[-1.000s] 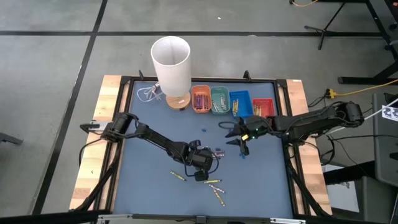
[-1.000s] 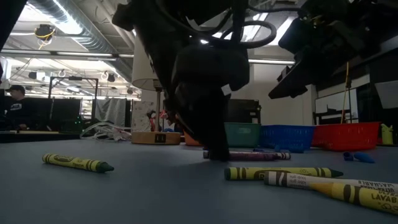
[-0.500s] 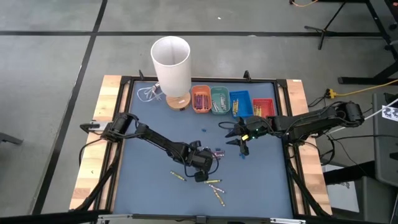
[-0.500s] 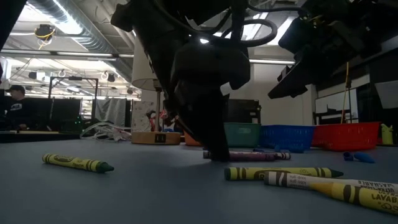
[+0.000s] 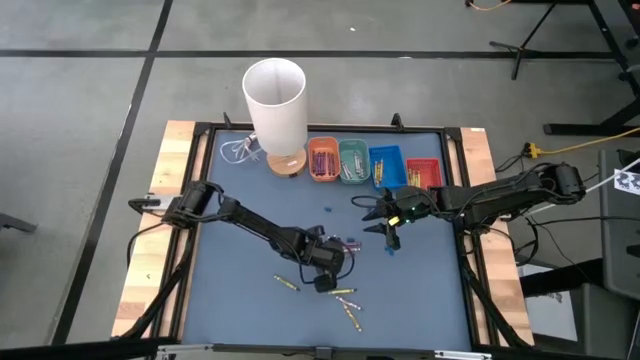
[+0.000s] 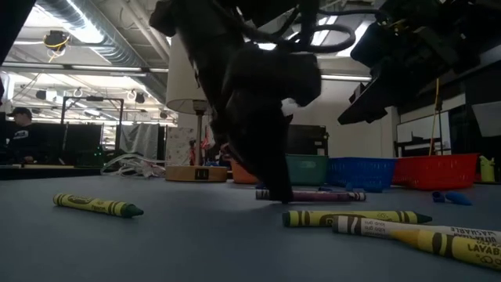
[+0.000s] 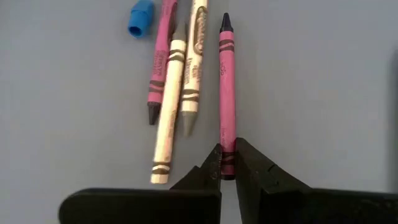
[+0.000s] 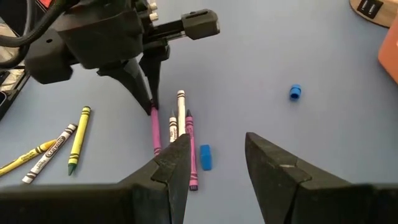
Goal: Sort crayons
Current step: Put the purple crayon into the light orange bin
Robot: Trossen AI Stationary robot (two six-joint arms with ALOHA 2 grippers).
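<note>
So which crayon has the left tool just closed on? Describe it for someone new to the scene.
Start at the left tool, mid-table below the trays. Four crayons lie side by side there; it's the pink crayon pinched at one end, lying slightly apart from the other three.

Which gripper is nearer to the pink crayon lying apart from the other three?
Left. The left gripper is shut on the pink crayon; the right gripper hovers open, off to its side.

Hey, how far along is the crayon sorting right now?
Partly done: the orange tray and green tray already hold crayons. In hand: the left end effector is shut on a pink crayon lying on the table. Left: the crayons beside it and the yellow ones nearer the front.
</note>
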